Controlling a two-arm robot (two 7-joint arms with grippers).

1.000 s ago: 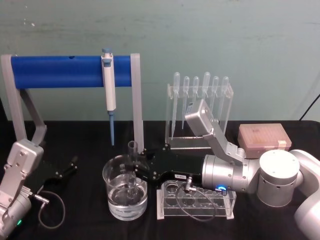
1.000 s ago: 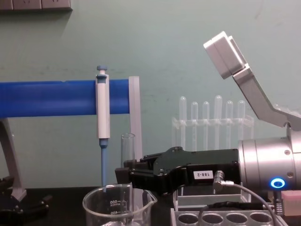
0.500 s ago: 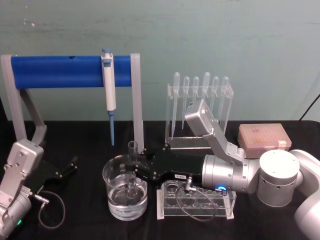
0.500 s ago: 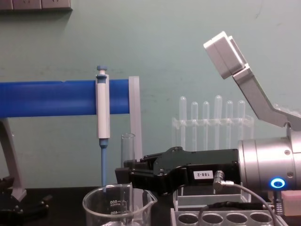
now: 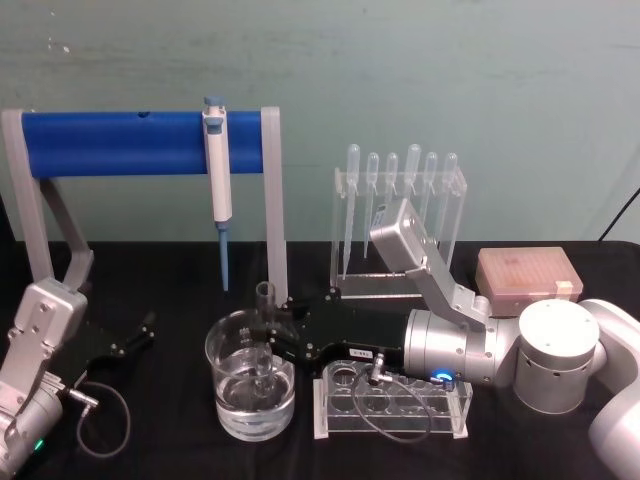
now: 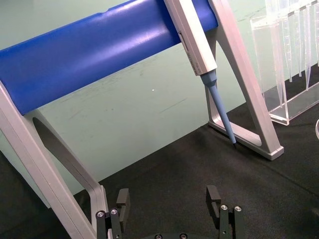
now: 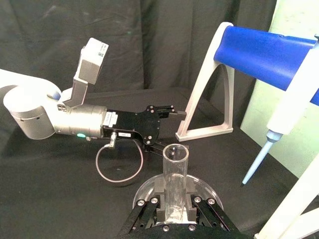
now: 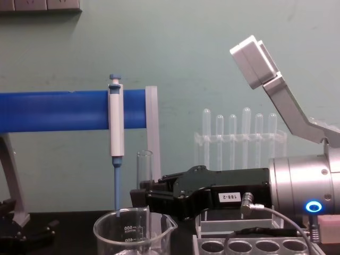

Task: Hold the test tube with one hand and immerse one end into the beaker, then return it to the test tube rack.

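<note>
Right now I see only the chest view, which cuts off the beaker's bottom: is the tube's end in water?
Observer: Yes. In the head view the round end of the tube sits under the water in the beaker.
Operator: Is the left hand holding anything?
Observer: No. Its wrist view shows the left hand open and empty.
Operator: Is the right hand closed on it?
Observer: Yes. Its wrist view shows the right hand shut on the upright tube, below the rim.

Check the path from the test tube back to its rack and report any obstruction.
Only the beaker wall: the right gripper holds the test tube upright inside it, so the tube must rise over the rim. The rack stands beside the beaker, holes empty; nothing else visible lies between. The left gripper idles aside.
</note>
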